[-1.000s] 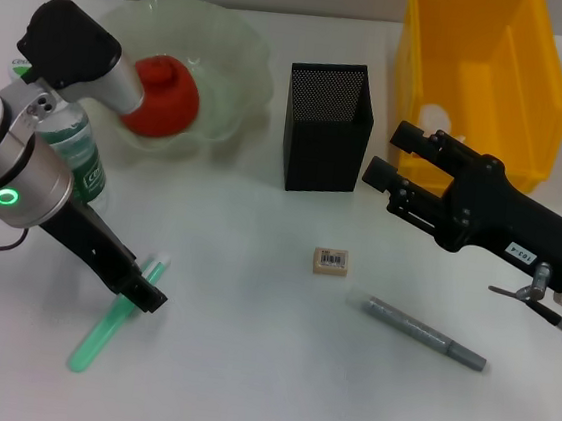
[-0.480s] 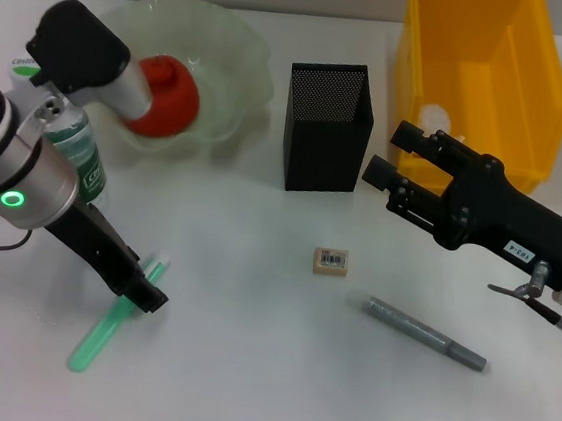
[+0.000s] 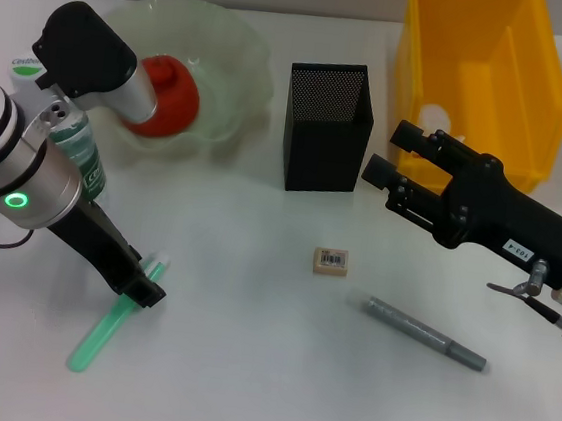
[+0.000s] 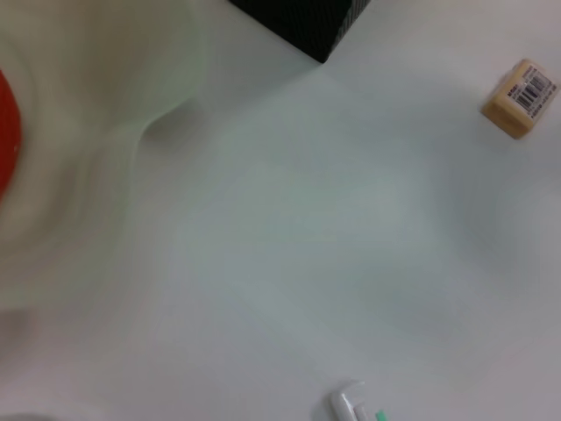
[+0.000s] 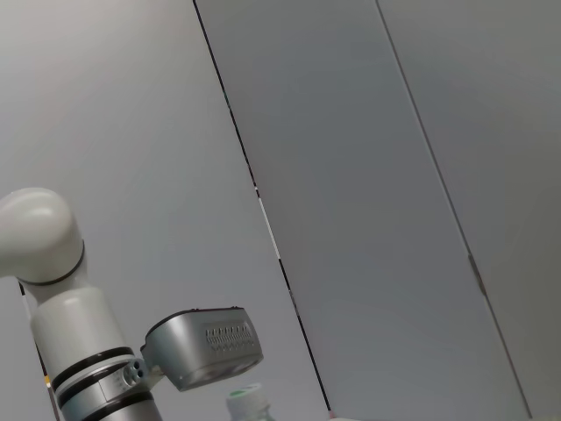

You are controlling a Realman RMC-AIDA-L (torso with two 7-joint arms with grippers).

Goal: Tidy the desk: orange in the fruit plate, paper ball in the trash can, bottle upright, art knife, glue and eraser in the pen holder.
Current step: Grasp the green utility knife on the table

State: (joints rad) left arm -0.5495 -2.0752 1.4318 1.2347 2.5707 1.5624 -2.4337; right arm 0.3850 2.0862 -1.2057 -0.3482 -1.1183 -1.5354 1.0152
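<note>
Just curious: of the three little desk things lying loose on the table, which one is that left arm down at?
The green stick: the left gripper sits right at its upper end, while the eraser and the grey pen lie farther right.

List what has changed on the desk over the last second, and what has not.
Only the left arm shifted: its upper body drifted slightly toward the fruit plate, while the left gripper stayed at the green glue stick, which has not moved. Nothing was visibly picked up or let go. The right gripper, eraser, grey art knife, pen holder, bottle and orange are as before.
</note>
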